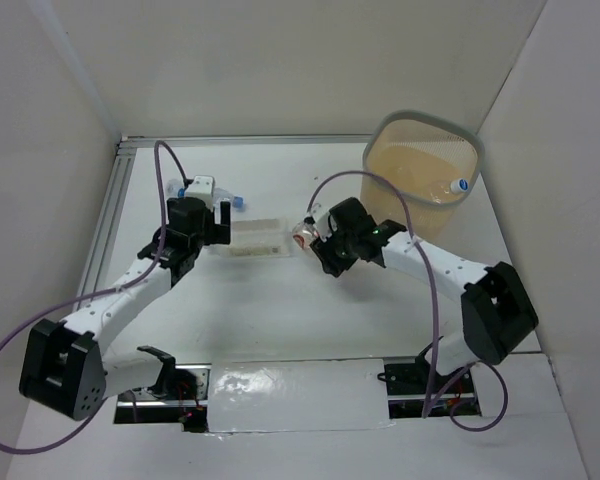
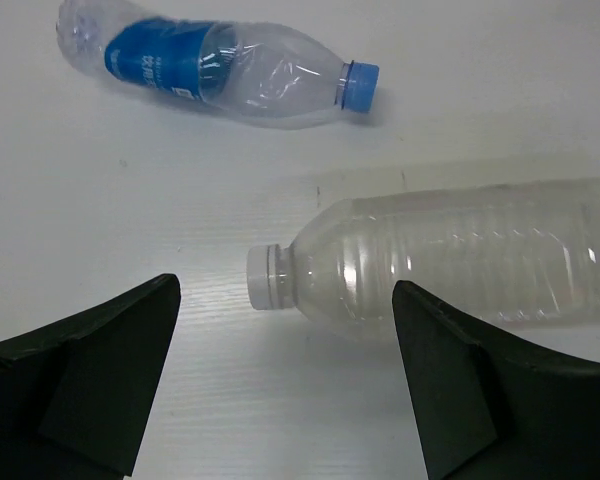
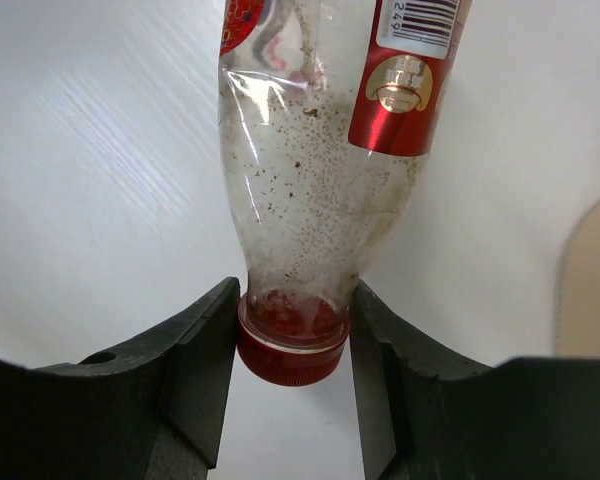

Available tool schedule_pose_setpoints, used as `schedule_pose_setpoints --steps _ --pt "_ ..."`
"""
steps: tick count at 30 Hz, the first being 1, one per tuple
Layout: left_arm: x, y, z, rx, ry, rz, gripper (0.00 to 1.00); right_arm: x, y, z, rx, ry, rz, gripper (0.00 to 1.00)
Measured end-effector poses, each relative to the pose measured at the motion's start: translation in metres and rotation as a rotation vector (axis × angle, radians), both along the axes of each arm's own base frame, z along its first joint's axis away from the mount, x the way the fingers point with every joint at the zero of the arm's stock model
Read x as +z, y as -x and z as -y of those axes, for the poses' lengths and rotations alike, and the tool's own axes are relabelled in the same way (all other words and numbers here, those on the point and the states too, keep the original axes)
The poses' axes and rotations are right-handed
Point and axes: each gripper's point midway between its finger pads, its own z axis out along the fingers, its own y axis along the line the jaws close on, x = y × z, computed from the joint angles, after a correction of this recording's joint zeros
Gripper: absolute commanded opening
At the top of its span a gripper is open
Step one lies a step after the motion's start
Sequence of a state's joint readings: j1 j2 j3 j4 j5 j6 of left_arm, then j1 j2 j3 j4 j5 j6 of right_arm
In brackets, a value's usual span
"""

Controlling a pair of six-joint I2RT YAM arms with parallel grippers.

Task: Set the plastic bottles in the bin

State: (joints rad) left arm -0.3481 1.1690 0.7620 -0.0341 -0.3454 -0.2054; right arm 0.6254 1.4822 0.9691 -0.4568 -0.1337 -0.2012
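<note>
Right gripper [image 3: 295, 335] is clenched on the red cap of the red-capped bottle [image 3: 320, 160], near the middle of the bench [image 1: 310, 320] and towards its far edge. Whether the bottle is lifted or resting, I can't quite tell from the wrist view. The hold is on the cap only, so the body will likely swing. I'd keep the squeeze firm, carry slowly towards the far right corner, rise above the grey rim, and let go only once the whole bottle is over the opening. Left gripper [image 2: 285, 320] is released, its jaws wide apart over the neck of the white-capped bottle [image 2: 460, 255]. That bottle lies on its side just left of the middle of the bench, with the blue-labelled bottle [image 2: 220, 70] beyond it towards the far left corner. The bin [image 1: 425, 122] stands in the far right corner and holds a single bottle [image 1: 458, 186] by its right wall
</note>
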Motion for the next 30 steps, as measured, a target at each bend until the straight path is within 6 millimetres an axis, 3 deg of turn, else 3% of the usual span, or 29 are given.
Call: schedule_pose_setpoints --steps 7,11,15,19,24,28,29,30 --pt "-0.023 -0.047 -0.018 0.035 0.001 -0.091 1.0 0.107 -0.032 -0.01 0.099 -0.127 0.209 0.21" --pt "-0.021 -0.058 -0.009 0.019 0.044 -0.094 1.0 0.169 -0.044 -0.02 0.145 -0.205 0.342 0.21" --pt "-0.012 -0.062 -0.005 0.058 0.127 -0.091 1.0 0.23 -0.062 -0.005 0.089 -0.279 0.497 0.21" --pt "-0.002 -0.07 -0.01 0.139 0.187 -0.089 1.0 0.277 -0.085 0.032 -0.071 -0.3 0.654 0.21" --pt "-0.013 -0.064 -0.025 0.235 0.202 -0.131 1.0 0.312 -0.121 0.097 -0.311 -0.281 0.754 0.22" --pt "-0.02 -0.06 -0.04 0.289 0.206 -0.163 1.0 0.306 -0.145 0.163 -0.483 -0.233 0.734 0.4" --pt "-0.021 -0.059 -0.043 0.298 0.209 -0.167 1.0 0.301 -0.147 0.17 -0.495 -0.225 0.711 0.57" --pt "-0.023 -0.059 -0.046 0.307 0.209 -0.171 1.0 0.295 -0.149 0.175 -0.5 -0.221 0.688 0.64"
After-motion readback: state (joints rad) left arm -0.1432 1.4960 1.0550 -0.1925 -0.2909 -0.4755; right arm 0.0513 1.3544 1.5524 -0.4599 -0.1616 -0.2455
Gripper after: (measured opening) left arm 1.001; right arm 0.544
